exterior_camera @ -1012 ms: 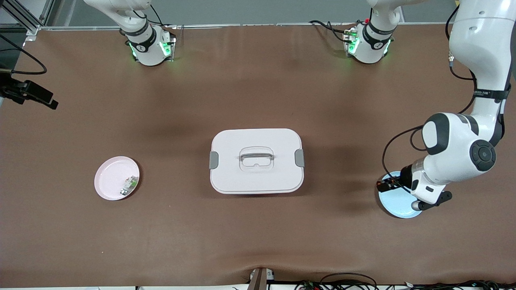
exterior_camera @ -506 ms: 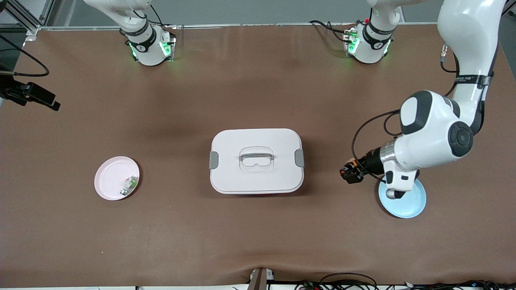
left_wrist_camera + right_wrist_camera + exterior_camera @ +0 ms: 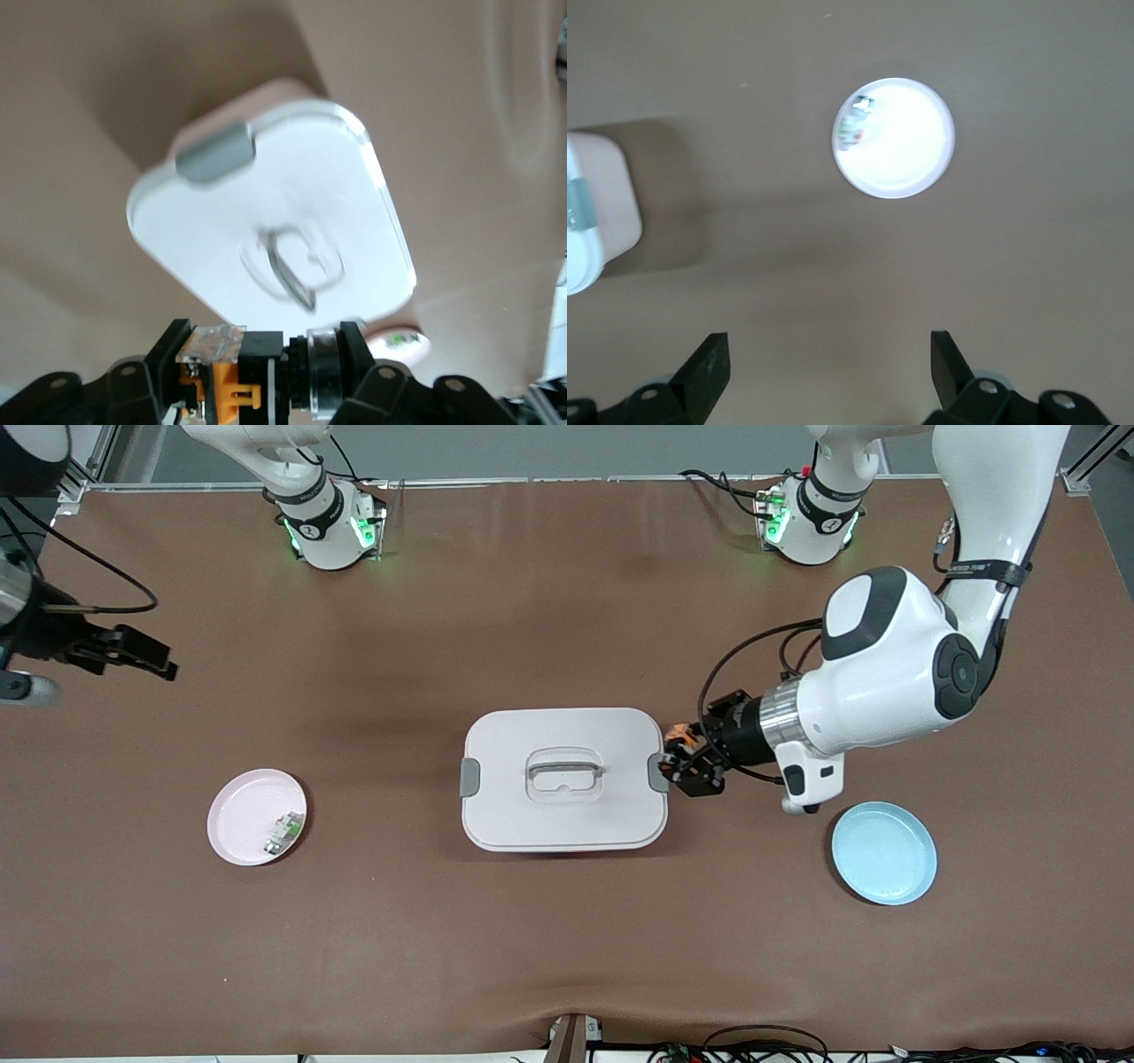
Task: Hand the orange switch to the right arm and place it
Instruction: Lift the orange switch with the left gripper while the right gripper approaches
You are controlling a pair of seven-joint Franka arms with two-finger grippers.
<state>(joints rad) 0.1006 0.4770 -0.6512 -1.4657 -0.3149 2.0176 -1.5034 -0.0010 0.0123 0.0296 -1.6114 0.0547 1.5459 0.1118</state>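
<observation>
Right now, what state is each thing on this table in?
Orange switch: held in the air by the left end effector, at the box's edge.
Right end effector: open, empty, over bare table.
Box: lid on.
Pink plate: holds a small white-and-green part.
Blue plate: empty.

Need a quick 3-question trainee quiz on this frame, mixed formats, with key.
1. True or false: the left gripper is shut on the orange switch.
2. The left gripper hangs over: A) the blue plate, B) the edge of the white box at the left arm's end, C) the pink plate.
3. Fill in: the small white-and-green part lies on the ____ plate.

Key
1. True.
2. B. The blue plate lies bare, nearer the front camera.
3. Pink. The right gripper, open, is above the table at the right arm's end.
</observation>
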